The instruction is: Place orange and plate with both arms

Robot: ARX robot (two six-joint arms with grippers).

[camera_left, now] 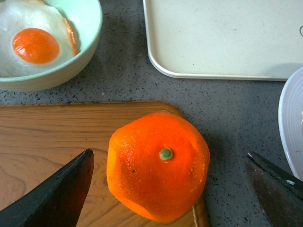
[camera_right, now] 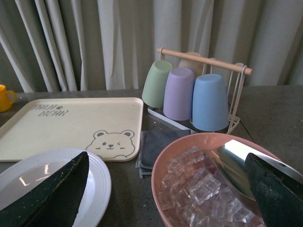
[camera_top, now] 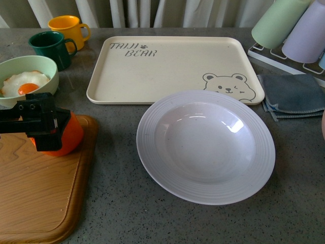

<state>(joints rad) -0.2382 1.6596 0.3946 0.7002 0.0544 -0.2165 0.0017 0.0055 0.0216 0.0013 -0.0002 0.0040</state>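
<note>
L claw [camera_left: 168,158], spread wide, is straddling orange [camera_top: 71,133] at board's [camera_top: 40,193] far-right corner, needing closing & lifting next; R claw [camera_right: 165,163], also released, isn't touching plate [camera_top: 205,147].

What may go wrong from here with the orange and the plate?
1. The orange sits at the corner of the wooden board; the open left tool, closing off-centre, may push it off the edge.
2. The open right tool is right by the pink bowl of ice beside the plate; it may knock that rim when it goes to the plate.
</note>
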